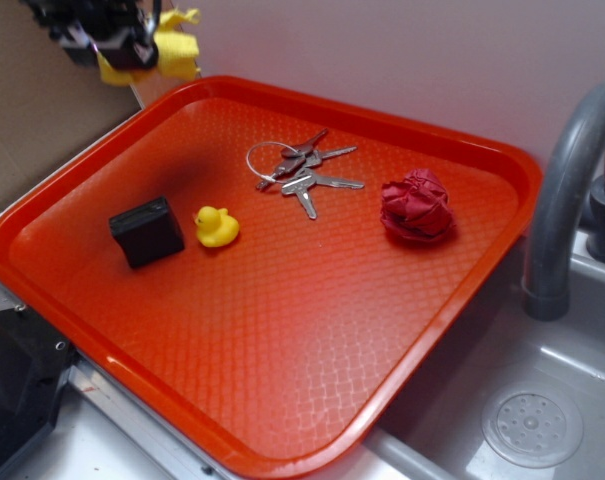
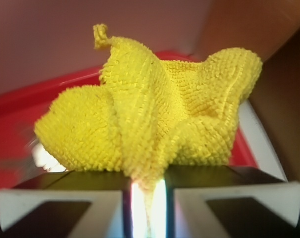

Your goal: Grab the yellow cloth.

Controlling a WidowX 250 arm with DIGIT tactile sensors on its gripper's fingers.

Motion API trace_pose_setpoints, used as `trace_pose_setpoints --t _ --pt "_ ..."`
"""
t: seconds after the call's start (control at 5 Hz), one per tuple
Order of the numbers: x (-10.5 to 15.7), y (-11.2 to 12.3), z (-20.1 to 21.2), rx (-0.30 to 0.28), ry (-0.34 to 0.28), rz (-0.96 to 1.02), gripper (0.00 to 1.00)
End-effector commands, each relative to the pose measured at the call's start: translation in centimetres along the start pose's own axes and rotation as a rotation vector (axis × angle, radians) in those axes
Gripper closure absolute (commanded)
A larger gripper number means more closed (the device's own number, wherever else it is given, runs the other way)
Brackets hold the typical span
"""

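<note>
The yellow cloth hangs in the air above the far left corner of the red tray. My gripper is up there at the top left, shut on it. In the wrist view the cloth fills the middle, bunched in wrinkly folds with a small curled tail on top. A thin fold of it runs down into the narrow gap of my gripper, pinched between the two black jaws. Part of the cloth is hidden behind the gripper in the exterior view.
On the tray lie a black box, a small yellow rubber duck, a bunch of keys and a dark red fabric ball. A grey faucet and the sink with its drain are to the right. A brown cardboard wall stands at the left.
</note>
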State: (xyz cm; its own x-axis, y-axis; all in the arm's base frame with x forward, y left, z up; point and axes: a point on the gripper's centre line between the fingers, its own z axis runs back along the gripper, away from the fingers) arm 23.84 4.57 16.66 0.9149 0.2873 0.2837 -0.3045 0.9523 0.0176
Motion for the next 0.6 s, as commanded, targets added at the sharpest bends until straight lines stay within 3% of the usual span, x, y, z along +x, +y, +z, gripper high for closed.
trace_pose_setpoints --t 0.0,0.2,0.4 --pt "1.0 -5.0 8.8 -0.046 0.079 -0.179 1.0" --pt "-0.6 -6.5 8.3 -0.072 0.076 -0.245 1.0" --pt "-0.7 -6.4 7.1 -0.038 0.039 -0.233 1.0"
